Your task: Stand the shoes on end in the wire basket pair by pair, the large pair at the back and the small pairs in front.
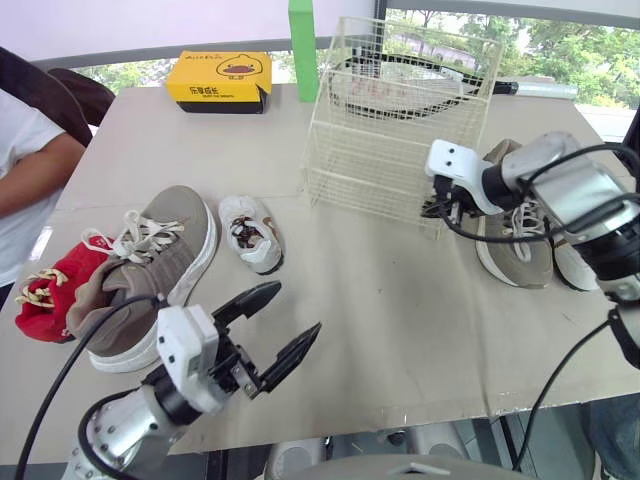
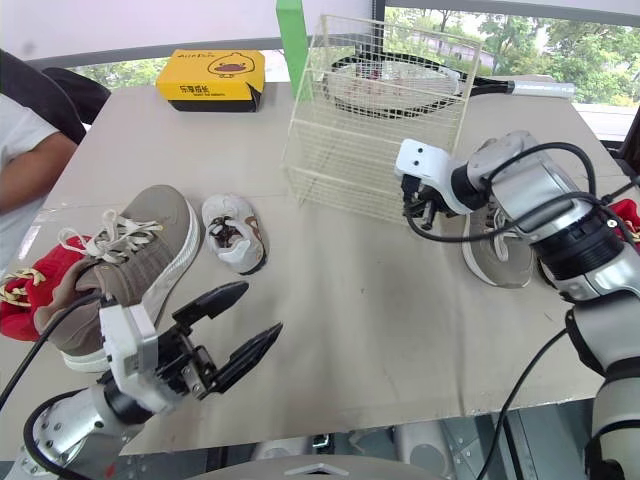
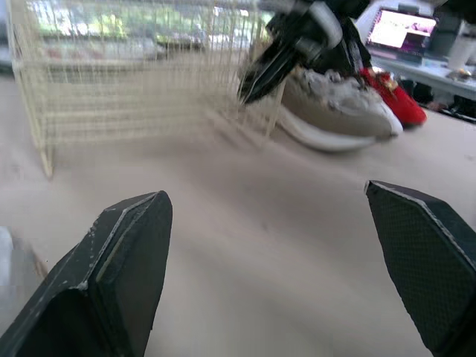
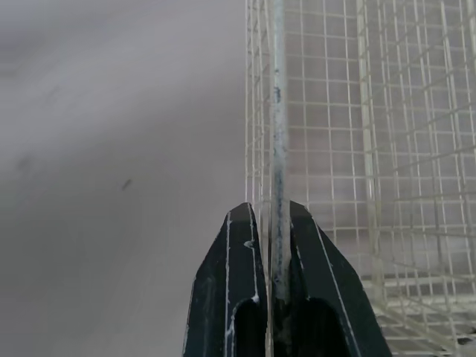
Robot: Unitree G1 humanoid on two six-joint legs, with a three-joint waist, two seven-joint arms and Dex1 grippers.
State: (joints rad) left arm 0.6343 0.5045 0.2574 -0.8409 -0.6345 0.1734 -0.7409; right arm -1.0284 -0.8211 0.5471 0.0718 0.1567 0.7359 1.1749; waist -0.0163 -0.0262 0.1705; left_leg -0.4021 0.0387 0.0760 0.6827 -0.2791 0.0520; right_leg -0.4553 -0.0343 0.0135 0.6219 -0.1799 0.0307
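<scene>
Right gripper point(image 4: 269, 216): jaws clamped on wire basket point(image 1: 380, 150), seemingly its corner post.
Left gripper point(image 1: 298, 307): jaws apart, over the surface point(image 1: 380, 330).

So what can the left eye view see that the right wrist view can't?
Left eye view's extras: a big grey shoe, small white shoe, red shoe, yellow box and the open left gripper. Right wrist view's extra: a close look at the right gripper pinched shut on one wire of the wire basket. Shared: that basket and the table.
</scene>
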